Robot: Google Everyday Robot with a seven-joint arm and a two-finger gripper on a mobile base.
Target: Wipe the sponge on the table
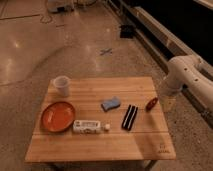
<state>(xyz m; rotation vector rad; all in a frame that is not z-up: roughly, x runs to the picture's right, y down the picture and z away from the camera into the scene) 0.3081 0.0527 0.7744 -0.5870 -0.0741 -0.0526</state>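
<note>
The light-blue sponge [111, 103] lies flat near the middle of the wooden slatted table [100, 142], slightly right of centre. My white arm comes in from the right, and its gripper [166, 101] hangs low beside the table's right edge. The gripper is well to the right of the sponge and does not touch it. A small logo marks the table's near right corner.
An orange plate [58, 115] sits at the left, with a white cup [61, 85] behind it. A white bottle lies on its side in front of the sponge. A black ribbed object [130, 117] and a small red object [151, 104] lie between sponge and gripper. Polished floor surrounds the table.
</note>
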